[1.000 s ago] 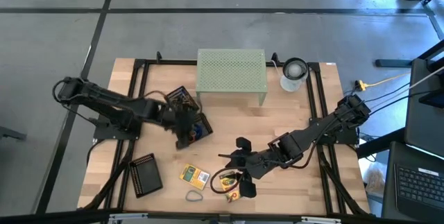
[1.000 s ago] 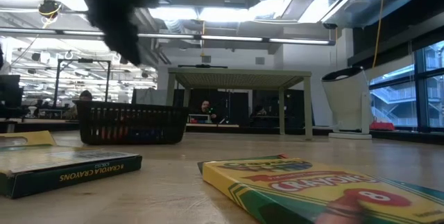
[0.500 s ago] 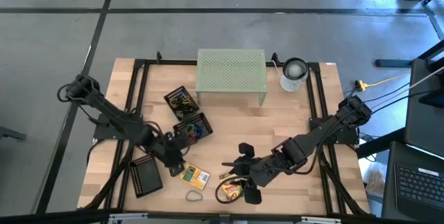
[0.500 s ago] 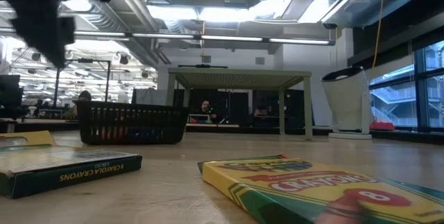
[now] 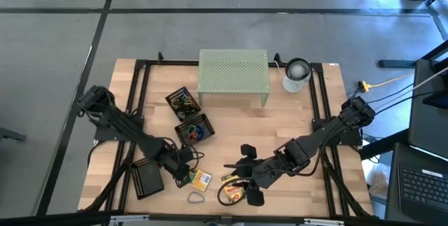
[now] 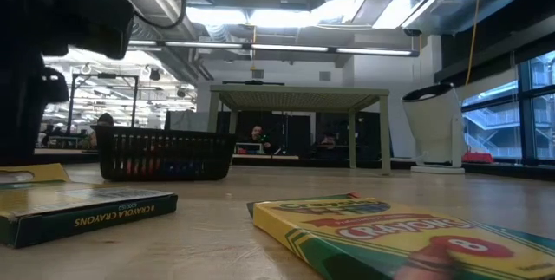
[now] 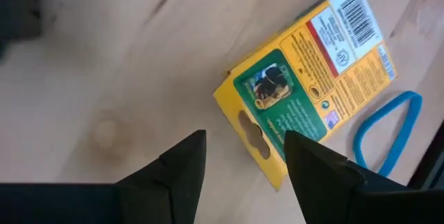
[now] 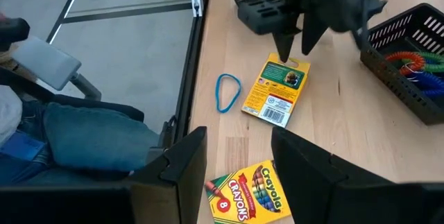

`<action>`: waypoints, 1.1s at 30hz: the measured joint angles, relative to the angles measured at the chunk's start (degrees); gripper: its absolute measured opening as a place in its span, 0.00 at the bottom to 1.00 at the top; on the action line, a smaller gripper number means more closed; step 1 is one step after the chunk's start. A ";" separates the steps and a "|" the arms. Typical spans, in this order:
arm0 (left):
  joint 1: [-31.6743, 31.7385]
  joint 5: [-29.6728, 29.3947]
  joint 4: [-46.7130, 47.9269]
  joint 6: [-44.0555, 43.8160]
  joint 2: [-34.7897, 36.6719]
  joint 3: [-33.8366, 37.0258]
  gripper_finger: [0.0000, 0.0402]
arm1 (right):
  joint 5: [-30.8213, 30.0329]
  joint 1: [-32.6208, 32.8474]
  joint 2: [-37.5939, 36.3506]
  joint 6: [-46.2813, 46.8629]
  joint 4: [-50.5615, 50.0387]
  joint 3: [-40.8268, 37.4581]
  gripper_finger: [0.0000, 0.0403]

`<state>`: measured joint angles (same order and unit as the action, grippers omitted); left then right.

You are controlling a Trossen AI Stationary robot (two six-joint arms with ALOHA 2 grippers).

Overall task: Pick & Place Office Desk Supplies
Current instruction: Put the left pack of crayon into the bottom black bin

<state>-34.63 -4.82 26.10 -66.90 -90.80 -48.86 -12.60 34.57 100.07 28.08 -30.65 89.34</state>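
The left pincer [image 5: 183,175] hangs low over the wooden table [image 5: 294,117] with its 2 dark fingers [image 7: 182,165] apart, straddling the near short end of a flat yellow cardboard crayon box [image 7: 305,78] that lies face down, its barcode panel up. The fingers are just above or just beside that end of the box; whether they touch it cannot be told.

Just beside this yellow box, off its long side toward the table's near edge, lies a thin blue rubber-band loop [image 7: 386,128]. Beyond the end by the pincer, near the left arm, sits a small empty black mesh tray [image 5: 147,178]. Further from the box, toward the pale green perforated metal riser [image 5: 233,73], stand 2 more black mesh trays [image 5: 193,129], the nearer one holding coloured bands.

The right pincer [image 5: 246,186] waits with its fingers parted and nothing between them, well to the other side of the box, above a second yellow-green crayon box [image 8: 247,197] lying face up close to the table's edge.

The likely step is a grasp on the first box across its width. Risks, as a judgement: the box lies flat, so the fingertips may scrape the table or skate over the cardboard; a grip taken only at the end could let the box pivot or slip out; and a closing finger could snag the blue loop and drag it along.
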 joint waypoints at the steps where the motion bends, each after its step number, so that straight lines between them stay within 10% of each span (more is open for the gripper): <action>1: 0.00 0.07 -0.43 0.03 -0.63 0.00 0.47 | 0.00 0.00 0.00 -0.02 0.00 0.00 0.41; 12: 0.00 2.10 -6.65 3.59 -4.88 0.00 0.43 | 0.00 0.00 -0.02 -0.31 -0.02 0.00 0.41; 33: 1.14 6.36 -6.53 7.68 -4.59 -0.07 0.01 | 0.00 0.00 -0.02 -0.50 -0.02 0.00 0.41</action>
<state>-33.50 1.54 19.57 -59.22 -95.39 -48.93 -12.60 34.57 100.05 27.57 -30.68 89.34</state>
